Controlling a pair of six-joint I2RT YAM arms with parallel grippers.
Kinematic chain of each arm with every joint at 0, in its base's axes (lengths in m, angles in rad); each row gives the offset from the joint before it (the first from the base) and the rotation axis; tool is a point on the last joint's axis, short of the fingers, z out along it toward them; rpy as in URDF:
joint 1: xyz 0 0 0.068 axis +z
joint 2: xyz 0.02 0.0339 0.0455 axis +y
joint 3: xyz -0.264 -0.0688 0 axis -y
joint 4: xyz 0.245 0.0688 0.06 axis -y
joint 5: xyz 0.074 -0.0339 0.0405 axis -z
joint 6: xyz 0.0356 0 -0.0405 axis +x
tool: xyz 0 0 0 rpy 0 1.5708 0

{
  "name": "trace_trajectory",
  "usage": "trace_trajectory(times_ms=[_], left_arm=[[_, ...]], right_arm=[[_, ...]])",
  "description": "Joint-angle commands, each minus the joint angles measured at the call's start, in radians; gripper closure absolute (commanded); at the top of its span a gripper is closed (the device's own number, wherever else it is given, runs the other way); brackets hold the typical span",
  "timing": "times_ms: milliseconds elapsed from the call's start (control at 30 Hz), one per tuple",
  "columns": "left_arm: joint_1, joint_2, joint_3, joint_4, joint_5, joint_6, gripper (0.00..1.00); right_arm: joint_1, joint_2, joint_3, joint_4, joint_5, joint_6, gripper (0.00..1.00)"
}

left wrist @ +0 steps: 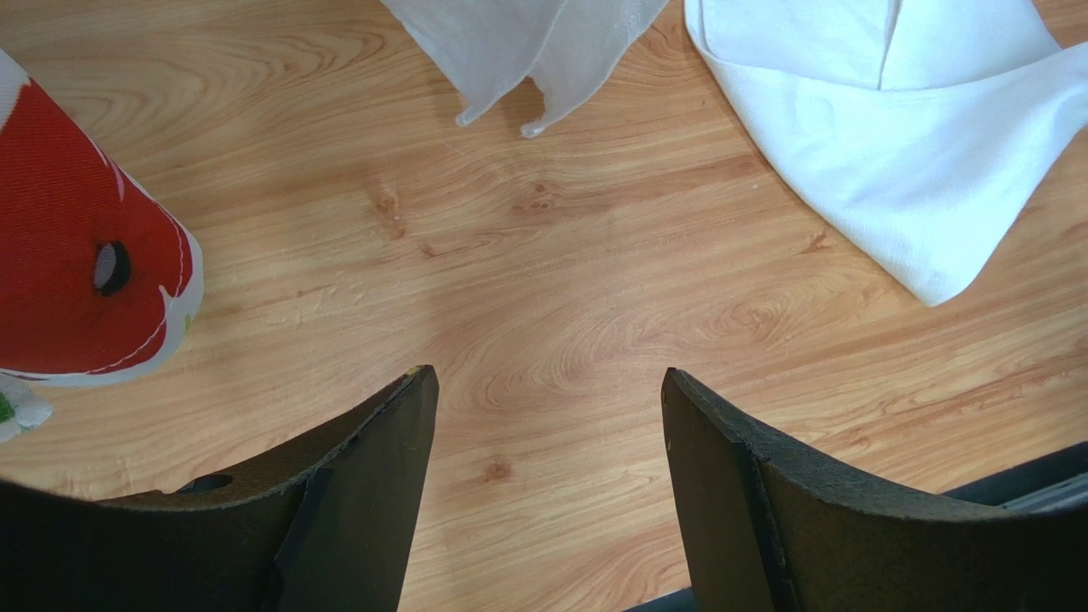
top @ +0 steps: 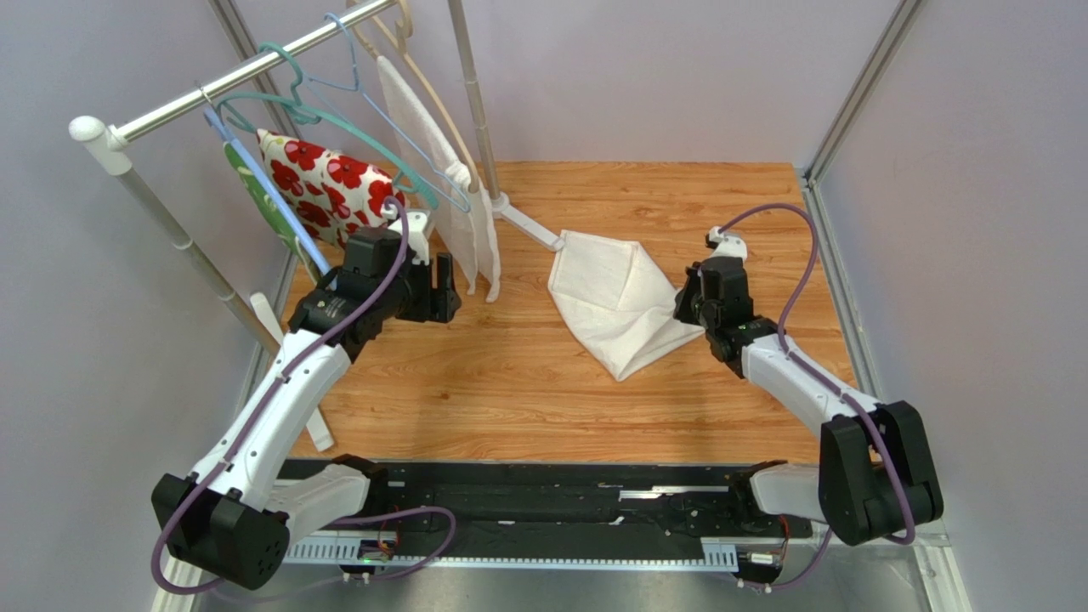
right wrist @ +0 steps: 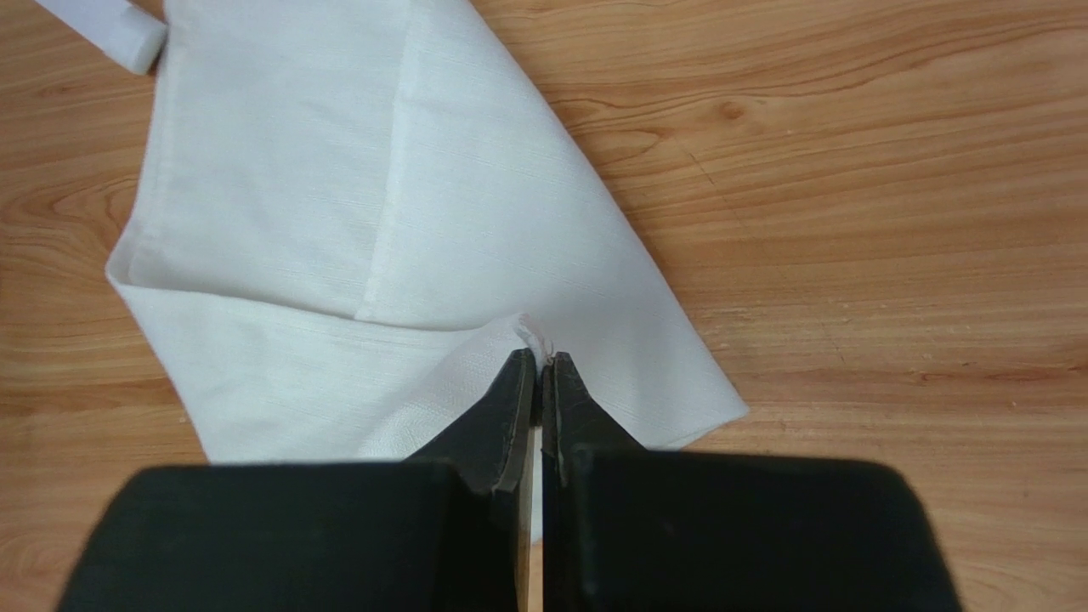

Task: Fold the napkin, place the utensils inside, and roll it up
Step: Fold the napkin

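The off-white napkin (top: 619,300) lies crumpled and partly folded over itself on the wooden table, right of centre. It also shows in the right wrist view as the napkin (right wrist: 319,191) and at the top right of the left wrist view as the napkin (left wrist: 881,153). My right gripper (top: 687,310) sits at its right edge. Seen from the wrist, the right gripper (right wrist: 539,364) is shut, pinching a small tuft of the cloth's edge between its tips. My left gripper (top: 441,300) hovers open over bare wood, and the left gripper (left wrist: 549,376) holds nothing. The utensils are out of view.
A clothes rack rail (top: 230,83) crosses the far left with several hangers. A red-flowered cloth (top: 326,179) hangs just left of the left gripper, and a textured white cloth (top: 441,153) hangs behind it. The rack's white foot (top: 530,227) reaches toward the napkin. Grey walls enclose the table.
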Motion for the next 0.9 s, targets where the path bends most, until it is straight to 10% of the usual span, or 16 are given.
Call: trace_trajectory(times_ms=[0,433,667,867], left_arm=[[0.007,0.007,-0.005,0.029,0.019,-0.016,0.26],[0.007,0.023,-0.007,0.029,0.048,-0.022,0.26],[0.007,0.037,-0.016,0.038,0.059,-0.037,0.26],[0.001,0.061,-0.028,0.087,0.126,-0.106,0.29]], right_arm=[[-0.015,0.042,-0.019,0.059,0.091,0.006,1.0],[-0.015,0.08,0.029,-0.122,0.201,0.088,1.0],[-0.015,0.053,0.144,-0.196,0.129,0.016,0.26],[-0.021,0.199,0.295,-0.253,-0.018,-0.118,0.17]])
